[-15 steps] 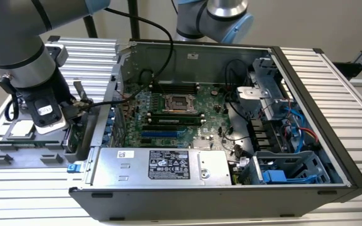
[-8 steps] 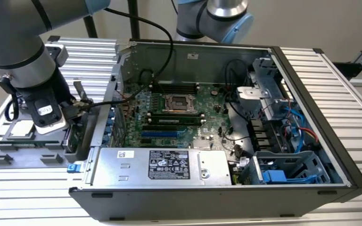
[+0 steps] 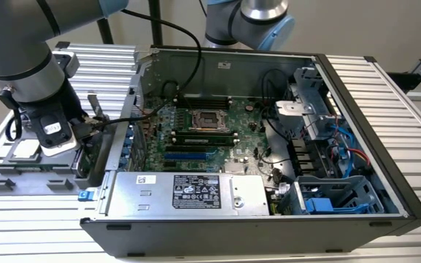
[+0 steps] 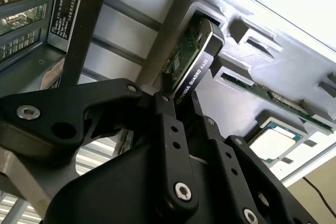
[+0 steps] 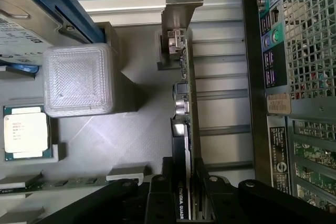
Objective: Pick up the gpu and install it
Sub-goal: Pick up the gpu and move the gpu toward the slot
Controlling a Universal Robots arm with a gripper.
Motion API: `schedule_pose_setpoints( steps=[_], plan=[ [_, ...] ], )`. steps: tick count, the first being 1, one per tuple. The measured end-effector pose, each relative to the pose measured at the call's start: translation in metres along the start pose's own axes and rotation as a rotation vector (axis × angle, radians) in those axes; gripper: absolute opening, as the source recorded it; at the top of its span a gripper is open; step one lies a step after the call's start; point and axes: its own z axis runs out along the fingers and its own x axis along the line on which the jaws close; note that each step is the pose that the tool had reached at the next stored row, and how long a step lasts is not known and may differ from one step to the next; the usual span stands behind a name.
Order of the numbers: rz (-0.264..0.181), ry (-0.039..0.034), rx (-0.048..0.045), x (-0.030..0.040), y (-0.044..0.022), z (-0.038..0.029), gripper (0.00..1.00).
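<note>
Black fingers (image 4: 169, 121), nearest the lens in the second wrist view, are closed from both sides on the edge of the gpu (image 4: 195, 59), a flat green circuit card with a black cooler, its far end in a slot of the grey plastic holder (image 4: 294, 72). In the first wrist view the card (image 5: 185, 103) stands on edge, its silver metal bracket (image 5: 177, 3) away from the fingers (image 5: 157, 187). On the exterior view's left, the grey robot arm (image 3: 28, 71) hangs over the holder (image 3: 20, 183) on the ribbed metal tabletop (image 3: 393, 82), just beside the open black computer case (image 3: 232, 235).
</note>
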Motion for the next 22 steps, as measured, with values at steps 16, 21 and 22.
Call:
schedule_pose_setpoints(
  steps=[16,21,22],
  plan=[
    [0.000,0.0000,-0.0002,0.0000,0.0000,0.0004,0.00],
    [0.000,-0.0006,-0.0006,-0.0001,0.0001,-0.0001,0.00],
    [0.000,-0.0006,-0.0006,-0.0001,0.0001,-0.0007,0.00]
  ],
)
